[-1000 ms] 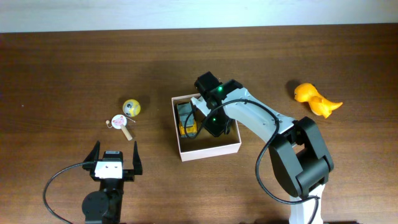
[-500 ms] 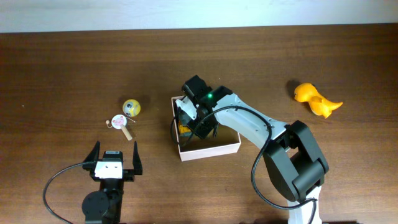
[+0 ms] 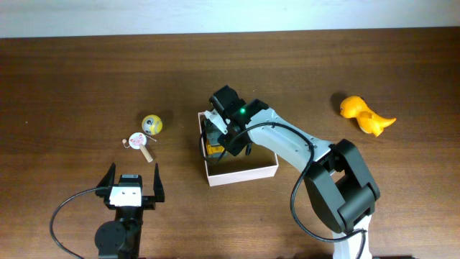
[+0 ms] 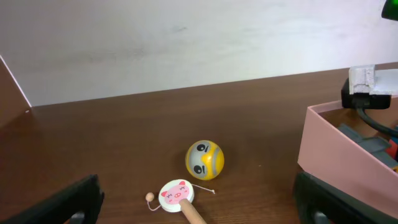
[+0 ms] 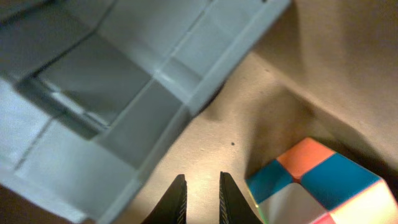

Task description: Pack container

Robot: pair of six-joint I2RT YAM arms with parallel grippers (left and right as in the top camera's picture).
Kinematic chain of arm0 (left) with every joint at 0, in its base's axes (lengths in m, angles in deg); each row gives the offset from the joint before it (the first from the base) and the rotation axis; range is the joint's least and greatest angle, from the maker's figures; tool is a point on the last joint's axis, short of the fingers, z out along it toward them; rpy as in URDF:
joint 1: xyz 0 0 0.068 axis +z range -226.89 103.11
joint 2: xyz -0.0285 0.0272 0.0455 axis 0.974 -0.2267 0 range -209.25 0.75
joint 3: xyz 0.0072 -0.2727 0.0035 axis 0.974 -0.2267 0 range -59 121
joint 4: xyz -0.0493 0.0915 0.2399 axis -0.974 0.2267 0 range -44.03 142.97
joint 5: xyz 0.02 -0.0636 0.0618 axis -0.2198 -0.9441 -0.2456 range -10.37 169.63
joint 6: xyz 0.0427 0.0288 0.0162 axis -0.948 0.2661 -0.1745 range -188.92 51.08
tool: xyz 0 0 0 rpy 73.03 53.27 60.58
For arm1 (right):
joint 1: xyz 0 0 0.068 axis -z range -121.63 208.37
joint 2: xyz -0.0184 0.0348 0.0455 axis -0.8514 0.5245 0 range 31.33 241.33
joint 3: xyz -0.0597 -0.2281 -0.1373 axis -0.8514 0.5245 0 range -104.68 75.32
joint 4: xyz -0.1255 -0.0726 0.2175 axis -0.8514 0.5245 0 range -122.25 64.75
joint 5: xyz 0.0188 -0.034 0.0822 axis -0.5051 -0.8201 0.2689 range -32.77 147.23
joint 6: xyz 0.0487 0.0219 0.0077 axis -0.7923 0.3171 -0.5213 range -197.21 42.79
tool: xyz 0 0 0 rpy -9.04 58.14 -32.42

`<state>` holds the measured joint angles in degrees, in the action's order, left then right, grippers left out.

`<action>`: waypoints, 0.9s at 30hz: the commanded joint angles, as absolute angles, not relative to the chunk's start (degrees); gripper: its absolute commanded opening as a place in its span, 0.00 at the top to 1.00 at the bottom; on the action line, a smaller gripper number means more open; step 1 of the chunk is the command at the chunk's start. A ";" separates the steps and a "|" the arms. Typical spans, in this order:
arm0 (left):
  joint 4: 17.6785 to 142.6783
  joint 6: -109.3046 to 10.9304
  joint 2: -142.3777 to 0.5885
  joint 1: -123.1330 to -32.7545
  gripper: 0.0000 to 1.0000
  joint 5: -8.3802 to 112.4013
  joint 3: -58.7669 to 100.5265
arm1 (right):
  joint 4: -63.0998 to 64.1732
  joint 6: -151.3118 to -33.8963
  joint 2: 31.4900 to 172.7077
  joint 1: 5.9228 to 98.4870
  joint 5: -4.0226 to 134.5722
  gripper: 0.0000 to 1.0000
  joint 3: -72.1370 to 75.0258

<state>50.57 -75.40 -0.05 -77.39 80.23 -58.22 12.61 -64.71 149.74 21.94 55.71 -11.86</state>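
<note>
The right arm [image 3: 280, 137] reaches into the container [image 3: 244, 173] at its left wall, over a yellow toy [image 3: 214, 150].

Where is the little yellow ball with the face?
In the overhead view, the yellow ball lies on the table left of the container, right beside the pig-faced toy.

Container [image 3: 243, 173]: white walls, tan inside. Ball [image 3: 152, 124]: yellow, grey face patch. Pig drum [image 3: 136, 140]: white, pink marks. Animal toy [image 3: 365, 115]: orange. Cube [image 5: 323, 180]: orange, teal, white squares. Table [image 3: 72, 79]: dark brown wood grain.
</note>
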 commanded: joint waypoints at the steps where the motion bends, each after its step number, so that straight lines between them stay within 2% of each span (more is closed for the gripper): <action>1: 50.77 -76.32 0.35 -77.60 0.01 79.55 -58.46 | 12.42 -64.34 149.01 22.10 52.15 0.87 -11.68; 14: 50.75 -76.32 0.35 -77.60 0.01 79.55 -58.46 | 12.48 -64.32 149.01 22.23 46.42 0.87 -11.68; 27: 50.75 -76.32 0.35 -77.60 0.01 79.55 -58.46 | 13.68 -64.30 149.01 26.95 46.10 0.88 -11.68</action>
